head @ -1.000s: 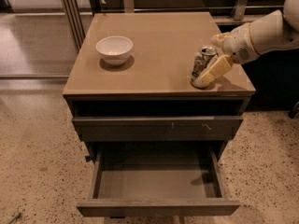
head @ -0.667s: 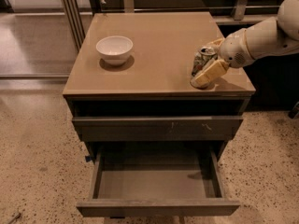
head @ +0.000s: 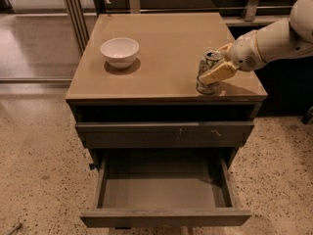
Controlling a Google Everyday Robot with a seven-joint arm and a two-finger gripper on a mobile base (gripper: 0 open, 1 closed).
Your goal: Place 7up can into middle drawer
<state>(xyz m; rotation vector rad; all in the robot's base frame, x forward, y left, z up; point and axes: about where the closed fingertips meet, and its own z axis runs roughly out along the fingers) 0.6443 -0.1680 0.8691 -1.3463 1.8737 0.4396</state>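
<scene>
– Whitish-silver with green print: where is the 7up can (head: pixel 206 87) found?
– It is seen standing on the tan top (head: pixel 166 33) of a drawer cabinet, close to the front right corner. Its shiny top with the pull tab is turned upward.

– Is it being held?
– Yes. The gripper (head: pixel 211 65) is placed around it from the right. One pale yellow finger (head: pixel 219 72) is laid across the front of the can and the other is seen behind its upper rim, so the can is clasped between the two. The can's base appears to be on the surface.

– What is attached to the gripper?
– A white arm (head: pixel 274 38), which is extended in from the right edge of the view.

– And the middle drawer (head: pixel 164 192)?
– It is pulled well out below, toward the viewer. A smooth grey floor and side walls are shown, and nothing is seen inside it.

– What lies between the can and that drawer?
– A dark open recess (head: pixel 164 112) is seen directly under the top. Beneath it, a closed drawer front (head: pixel 146 131) marked with pale scratches is found.

– What else is on the cabinet?
– A white bowl (head: pixel 120 52) is set upright on the left side, well apart from the can.

– And around it?
– A speckled beige floor (head: pixel 39 155) is seen on both sides of the cabinet.
</scene>
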